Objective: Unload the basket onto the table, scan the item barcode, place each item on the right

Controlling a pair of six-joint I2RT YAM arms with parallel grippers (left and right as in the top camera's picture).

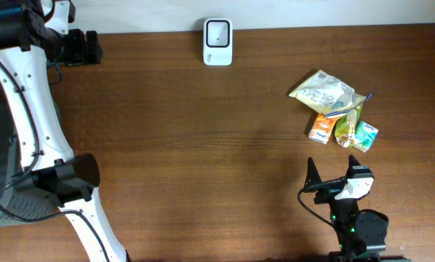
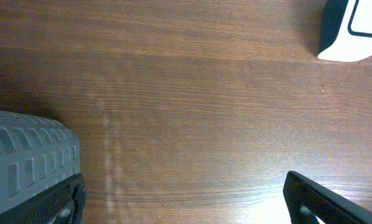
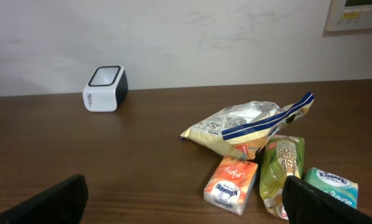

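Packets (image 1: 334,109) for scanning lie in a small heap on the right side of the bench (image 1: 203,145), just beyond the right hand (image 1: 335,177) and touched by neither hand. That right hand sits low at the near edge with its two fingers (image 3: 55,199) spread wide and nothing between them, pointing away toward the far side. Nearest to it in the heap are three small packs side by side: an orange tissue pack (image 3: 231,185) on the left, a green snack packet (image 3: 282,165) in the middle and a teal Kleenex pack (image 3: 331,185) on the right. A crinkled cream bag (image 3: 242,127) with a blue stripe rests on their far ends and tops the heap. Further out, well apart to the far left of the heap, the white scanner (image 1: 217,41) stands at the far edge of the bench, its dark-rimmed window showing from above. The left hand (image 1: 94,48) is out at the far left corner, likewise spread wide and empty, aimed mostly down at the bench top and well short of the scanner. Close beside one side of it the wrist view catches a grey ribbed thing (image 2: 24,149); what it is I cannot tell. On the pale wall (image 3: 173,37) behind the heap hangs a beige control panel (image 3: 354,15)
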